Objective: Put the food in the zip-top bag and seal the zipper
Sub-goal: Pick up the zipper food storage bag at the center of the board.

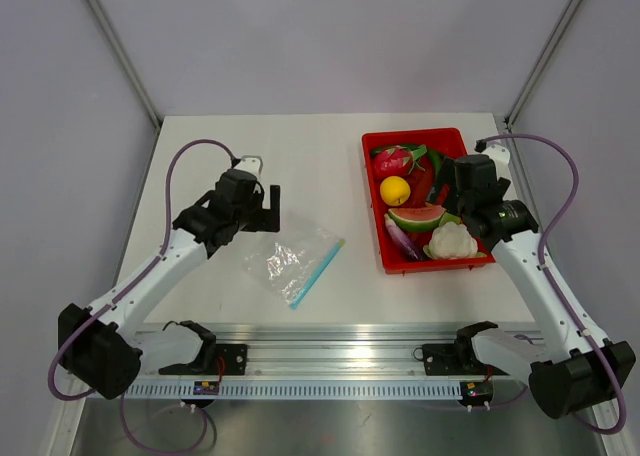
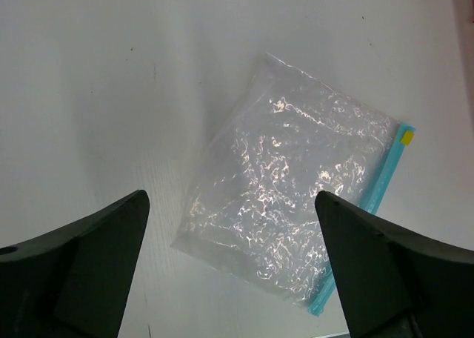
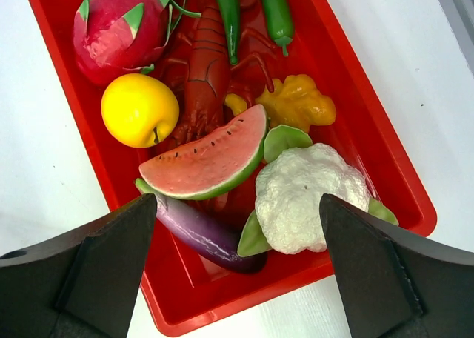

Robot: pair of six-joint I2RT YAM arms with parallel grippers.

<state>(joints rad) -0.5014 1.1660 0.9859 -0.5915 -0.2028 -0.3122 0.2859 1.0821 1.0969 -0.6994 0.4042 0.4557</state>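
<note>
Left gripper (image 2: 229, 204): fingers spread wide and empty, held above the zip-top bag (image 2: 289, 182). The bag is laid flat and crinkled on the white table (image 2: 89, 71). The zipper (image 2: 379, 193) is seen along the bag's right edge in the left wrist view, with a yellow tab (image 2: 406, 136) at its far end.

Right gripper (image 3: 237, 204): fingers also parted and empty, held over the red tray (image 3: 392, 182). All the food is in the tray. The yellow fruit (image 3: 138, 110) is just beside the watermelon wedge (image 3: 207, 160), and the eggplant (image 3: 196, 230) lies against the wedge's near side. A cauliflower (image 3: 307, 197), dragon fruit (image 3: 115, 30), lobster (image 3: 207, 71) and ginger (image 3: 296, 104) are packed around them. Tray and bag are well apart on the table.
</note>
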